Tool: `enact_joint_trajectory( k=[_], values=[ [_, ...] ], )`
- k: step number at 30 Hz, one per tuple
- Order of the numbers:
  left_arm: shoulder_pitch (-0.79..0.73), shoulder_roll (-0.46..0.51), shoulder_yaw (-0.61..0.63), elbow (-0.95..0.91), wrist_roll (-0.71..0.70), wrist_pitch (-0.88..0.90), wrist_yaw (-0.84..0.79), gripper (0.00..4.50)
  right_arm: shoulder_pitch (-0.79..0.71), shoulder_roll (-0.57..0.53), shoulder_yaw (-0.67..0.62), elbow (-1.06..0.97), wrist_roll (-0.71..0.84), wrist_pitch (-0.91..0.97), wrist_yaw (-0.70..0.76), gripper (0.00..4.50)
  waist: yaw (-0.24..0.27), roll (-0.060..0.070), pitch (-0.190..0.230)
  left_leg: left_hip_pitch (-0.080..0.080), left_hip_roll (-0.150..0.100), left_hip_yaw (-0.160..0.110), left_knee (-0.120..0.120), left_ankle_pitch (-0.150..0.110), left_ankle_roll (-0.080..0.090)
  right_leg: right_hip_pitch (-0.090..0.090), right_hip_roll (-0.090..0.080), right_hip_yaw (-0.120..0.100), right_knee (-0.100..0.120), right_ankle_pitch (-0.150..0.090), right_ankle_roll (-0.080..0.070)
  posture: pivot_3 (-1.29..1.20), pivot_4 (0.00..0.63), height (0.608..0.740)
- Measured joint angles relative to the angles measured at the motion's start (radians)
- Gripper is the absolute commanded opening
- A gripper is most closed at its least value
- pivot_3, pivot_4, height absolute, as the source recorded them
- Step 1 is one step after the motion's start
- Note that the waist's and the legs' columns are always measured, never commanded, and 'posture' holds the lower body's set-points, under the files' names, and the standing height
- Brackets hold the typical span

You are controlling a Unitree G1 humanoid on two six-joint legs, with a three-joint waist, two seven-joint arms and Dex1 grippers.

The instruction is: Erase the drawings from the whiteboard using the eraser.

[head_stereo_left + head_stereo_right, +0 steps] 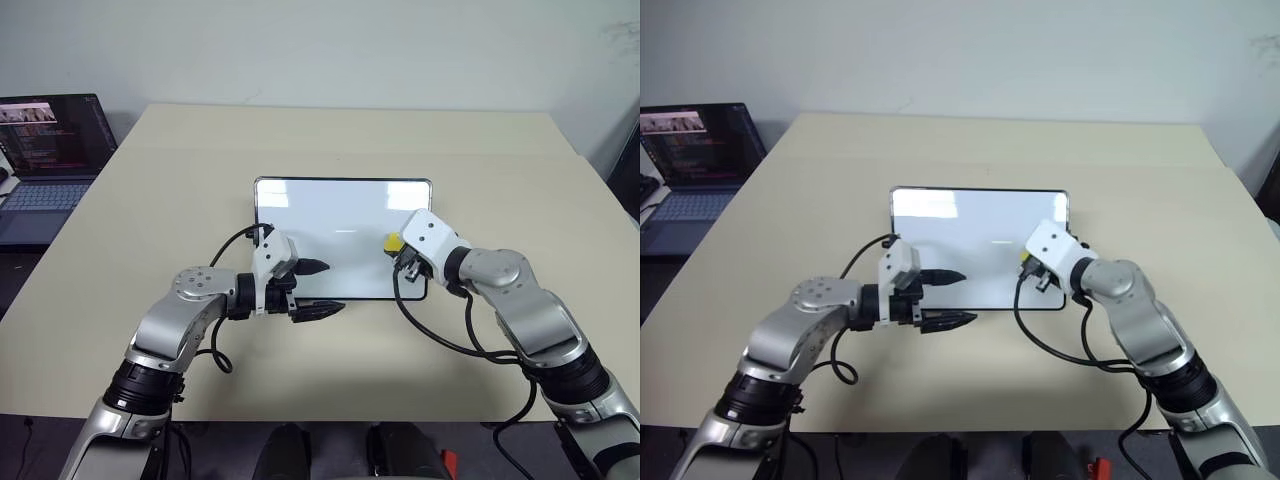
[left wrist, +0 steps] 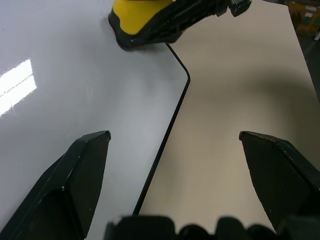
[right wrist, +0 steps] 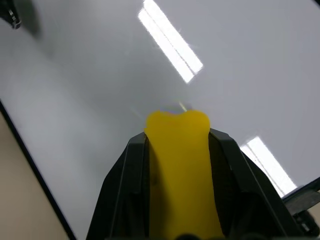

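— Nearest, on the left?
— Left gripper [image 1: 318, 288], fingers spread with nothing between them, straddling the near edge of the whiteboard [image 1: 330, 215].
— And rightward?
— Right gripper [image 3: 178, 150] is clamped on the yellow eraser [image 3: 179, 165], its tip at the white surface by the board's right end. Drawings: cannot tell.

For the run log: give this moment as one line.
right gripper: shut on eraser, over whiteboard near its right edge | left gripper: open, empty, at board's near edge | drawings: not discernible
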Motion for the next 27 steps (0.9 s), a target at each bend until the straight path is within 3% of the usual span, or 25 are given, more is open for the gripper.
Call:
enact_joint_trajectory(
  k=[10, 20, 27],
  values=[
    [0.018, -0.004, 0.0, -0.001, 0.002, 0.0, 0.0, 4.5, -0.057, 0.033, -0.008, 0.053, -0.027, -0.026, -0.064, 1.25, -0.002, 0.0, 0.0, 0.001, 0.0, 0.0, 0.0, 0.0, 0.0, 0.0, 0.0, 0.0, 0.001, 0.0, 0.0, 0.0, 0.15, 0.74],
    [0.025, -0.006, 0.0, -0.001, 0.002, -0.003, 0.0, 4.5, -0.022, -0.001, 0.059, 0.02, -0.02, -0.011, 0.022, 1.25, -0.003, 0.0, 0.0, 0.001, 0.0, 0.0, 0.0, 0.0, 0.0, 0.001, 0.0, 0.0, 0.001, 0.0, 0.0, 0.0, 0.15, 0.74],
    [0.027, -0.008, 0.0, -0.001, 0.005, -0.015, 0.0, 4.5, -0.091, 0.024, 0.016, 0.09, -0.051, -0.053, -0.05, 1.25, -0.002, 0.0, 0.0, 0.001, 0.0, 0.0, 0.001, 0.0, 0.0, 0.001, 0.0, 0.0, 0.001, 0.001, -0.001, 0.0, 0.15, 0.74]
  ],
)
